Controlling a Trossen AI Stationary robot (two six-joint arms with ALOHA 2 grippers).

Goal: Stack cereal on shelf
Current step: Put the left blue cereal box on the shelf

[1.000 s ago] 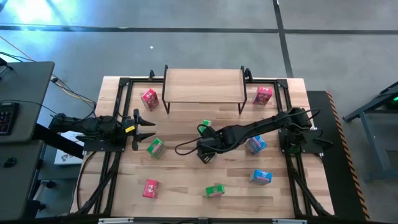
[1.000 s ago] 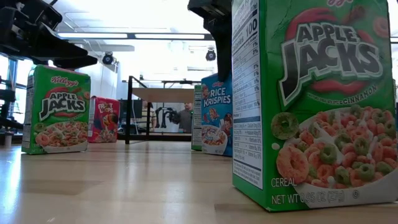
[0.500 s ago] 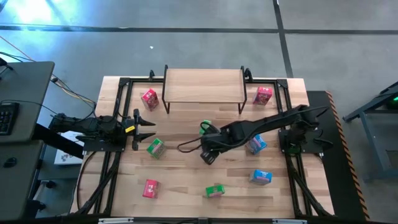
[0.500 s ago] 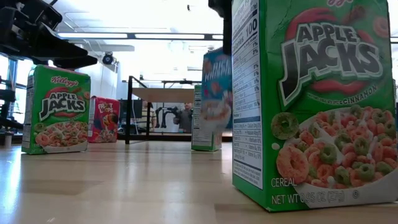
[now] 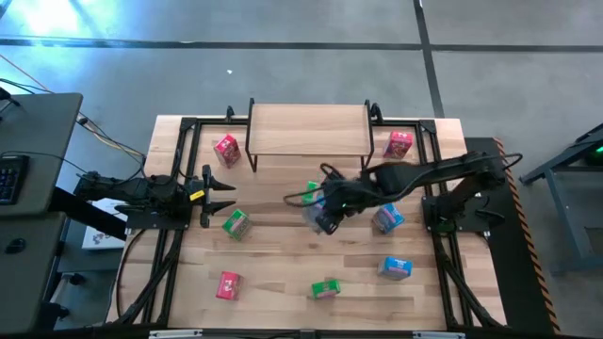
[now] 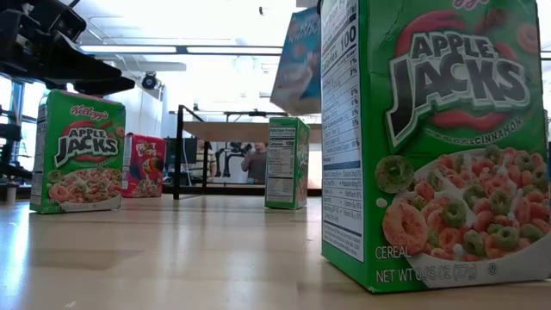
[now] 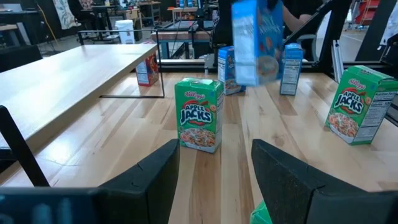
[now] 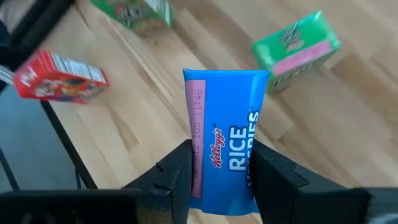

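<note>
My right gripper (image 5: pixel 318 215) hangs above the table's middle, shut on a blue Rice Krispies cereal box (image 8: pixel 224 124). The low view shows that box (image 6: pixel 299 60) high and tilted. A green cereal box (image 5: pixel 314 191) stands on its base just beyond it. The shelf (image 5: pixel 309 129), a wooden board on black legs, stands at the far edge. At the table's left side my left gripper (image 5: pixel 221 196) waits open, and another green box (image 5: pixel 236 223) stands on end close to its fingers. My right gripper pinches the blue box's upper end (image 8: pixel 205 180) between its two fingers (image 8: pixel 177 174), one on either side. The fingers slant down from the table's right side. The box hangs below them, tilted and lifted clear of the table.
Red boxes stand at the shelf's left end (image 5: pixel 226 149) and right end (image 5: pixel 399 143). Two blue boxes (image 5: pixel 387 218) (image 5: pixel 395 268) are on the right. A green box (image 5: pixel 325 289) and a red box (image 5: pixel 229 284) sit near the front edge. Black frame rails (image 5: pixel 174 169) run along both sides.
My right gripper has risen with the blue box. The box, which stood on the table beside the green one, is now lifted clear and tipped.
</note>
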